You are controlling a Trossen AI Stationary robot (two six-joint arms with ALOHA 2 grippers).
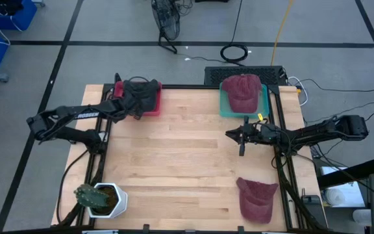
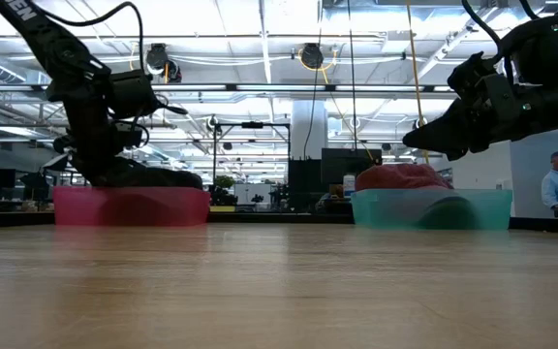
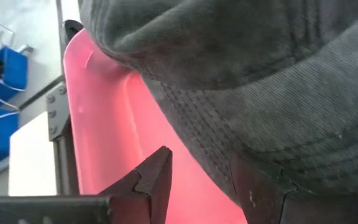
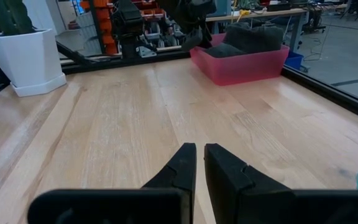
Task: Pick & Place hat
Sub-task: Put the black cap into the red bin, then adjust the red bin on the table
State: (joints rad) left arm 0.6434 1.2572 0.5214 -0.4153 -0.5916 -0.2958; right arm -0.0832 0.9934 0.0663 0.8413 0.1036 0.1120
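Dark grey hat (image 3: 272, 93), stitched corduroy-like fabric, in pink bin (image 3: 104, 124); left gripper (image 3: 210, 180) part open at its brim.

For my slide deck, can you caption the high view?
Left claw at the dark hat in the pink bin; right claw shut above the table.

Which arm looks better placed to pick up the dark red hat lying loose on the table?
Right. The right gripper, shut and empty, hangs on the loose hat's side; the left gripper is busy at the pink bin.
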